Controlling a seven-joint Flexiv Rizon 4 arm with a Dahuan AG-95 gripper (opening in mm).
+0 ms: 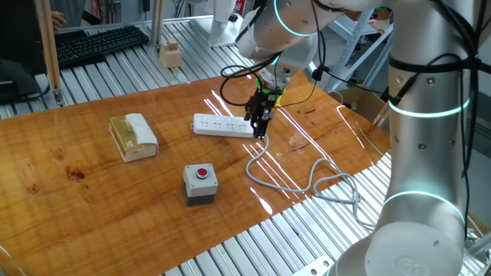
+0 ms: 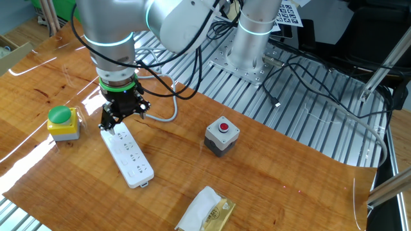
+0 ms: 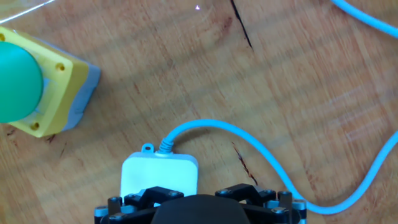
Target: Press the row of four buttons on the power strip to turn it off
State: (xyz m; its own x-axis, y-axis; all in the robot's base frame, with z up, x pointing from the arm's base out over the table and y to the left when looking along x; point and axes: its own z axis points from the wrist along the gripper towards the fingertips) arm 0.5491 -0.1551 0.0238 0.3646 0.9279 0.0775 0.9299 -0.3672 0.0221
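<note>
White plastic marks the power strip [image 2: 130, 156], which is laid flat on the wooden tabletop [image 2: 270, 186] with the gripper [image 2: 119, 118] set directly over its cable end, jaws spread wide and nothing held between them. Its grey-white cable [image 1: 307, 180] is seen looping away across the wood. A green knob on a yellow base [image 2: 62, 122] is placed nearby, while a grey box with a red button [image 2: 221, 136] and a tan-and-white block [image 2: 207, 210] are set farther off.
</note>
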